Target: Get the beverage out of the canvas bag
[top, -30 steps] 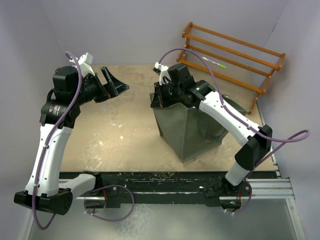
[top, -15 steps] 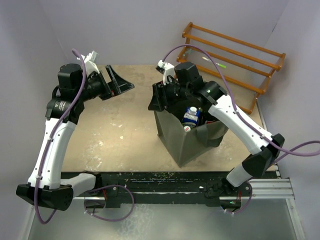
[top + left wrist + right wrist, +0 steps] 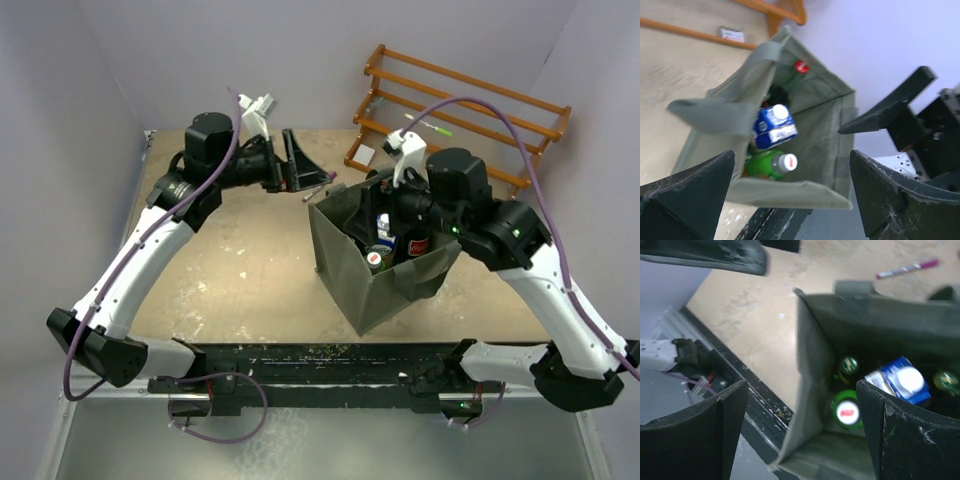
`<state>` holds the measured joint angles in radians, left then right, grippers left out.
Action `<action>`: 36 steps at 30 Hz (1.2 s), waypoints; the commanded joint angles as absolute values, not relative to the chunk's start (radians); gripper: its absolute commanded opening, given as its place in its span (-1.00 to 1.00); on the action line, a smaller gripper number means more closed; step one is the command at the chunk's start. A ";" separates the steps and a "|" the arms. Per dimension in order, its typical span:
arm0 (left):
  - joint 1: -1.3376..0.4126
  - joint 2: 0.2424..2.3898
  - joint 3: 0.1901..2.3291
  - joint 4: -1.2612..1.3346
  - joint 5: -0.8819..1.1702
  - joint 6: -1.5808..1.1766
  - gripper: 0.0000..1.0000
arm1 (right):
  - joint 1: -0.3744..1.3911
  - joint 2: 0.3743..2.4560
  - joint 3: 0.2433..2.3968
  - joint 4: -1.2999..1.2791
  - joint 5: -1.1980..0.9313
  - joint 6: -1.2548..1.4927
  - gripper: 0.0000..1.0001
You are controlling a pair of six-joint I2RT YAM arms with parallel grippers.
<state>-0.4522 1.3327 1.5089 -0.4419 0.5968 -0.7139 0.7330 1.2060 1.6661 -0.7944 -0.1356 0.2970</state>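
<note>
The grey-green canvas bag (image 3: 372, 282) stands open in the middle of the table. Inside it are a blue and white carton (image 3: 384, 222), a green bottle with a white cap (image 3: 376, 258) and a dark bottle (image 3: 418, 243). My left gripper (image 3: 305, 176) hovers open just beyond the bag's far left corner; in its wrist view the carton (image 3: 774, 125) and the green bottle (image 3: 771, 164) lie below. My right gripper (image 3: 388, 205) is open above the bag's mouth, over its near wall (image 3: 810, 390) and the white-capped bottle (image 3: 847, 413), holding nothing.
A wooden rack (image 3: 460, 110) stands at the back right with a green pen (image 3: 430, 126) on it. A pink marker (image 3: 907, 269) and a small white card (image 3: 367, 153) lie on the table behind the bag. The black rail (image 3: 330, 360) runs along the near edge.
My right gripper has opened, let go of the bag and drawn back to the right. The left arm has swung right to the bag. The bag's mouth now shows the drinks.
</note>
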 commanded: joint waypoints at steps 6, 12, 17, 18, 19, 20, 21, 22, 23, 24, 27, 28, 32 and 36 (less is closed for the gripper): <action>-0.721 1.478 1.734 -0.326 0.483 -0.548 0.98 | 0.733 1.025 1.641 -0.954 0.503 0.522 0.76; -0.876 1.594 1.769 -0.289 0.390 -0.447 0.98 | 0.721 1.064 1.687 -1.145 0.794 0.627 0.72; -0.920 1.655 1.755 -0.211 0.342 -0.417 0.98 | 0.660 1.056 1.608 -1.181 0.742 0.738 0.71; -0.922 1.668 1.754 -0.201 0.335 -0.407 0.98 | 0.648 1.053 1.591 -1.190 0.739 0.765 0.71; -0.924 1.681 1.755 -0.187 0.330 -0.397 0.98 | 0.639 1.049 1.575 -1.195 0.738 0.782 0.71; -0.925 1.694 1.757 -0.175 0.329 -0.389 0.98 | 0.631 1.043 1.553 -1.195 0.733 0.796 0.71; -0.926 1.705 1.756 -0.162 0.326 -0.383 0.95 | 0.623 1.034 1.537 -1.193 0.728 0.806 0.71; -0.926 1.717 1.756 -0.148 0.327 -0.376 0.91 | 0.619 1.024 1.523 -1.185 0.725 0.815 0.71; -0.927 1.729 1.758 -0.138 0.327 -0.373 0.86 | 0.617 1.008 1.506 -1.173 0.720 0.824 0.71; -0.928 1.743 1.764 -0.134 0.324 -0.370 0.82 | 0.617 0.992 1.488 -1.158 0.710 0.832 0.70; -0.927 1.786 1.781 -0.141 0.289 -0.362 0.71 | 0.616 0.954 1.437 -1.133 0.683 0.890 0.68; -0.927 1.795 1.784 -0.140 0.277 -0.355 0.67 | 0.616 0.941 1.415 -1.113 0.671 0.892 0.66; -0.930 1.823 1.784 -0.111 0.245 -0.339 0.50 | 0.616 0.903 1.351 -1.056 0.670 0.886 0.37; -0.944 1.863 1.780 -0.075 0.210 -0.331 0.38 | 0.616 0.875 1.324 -1.020 0.684 0.835 0.11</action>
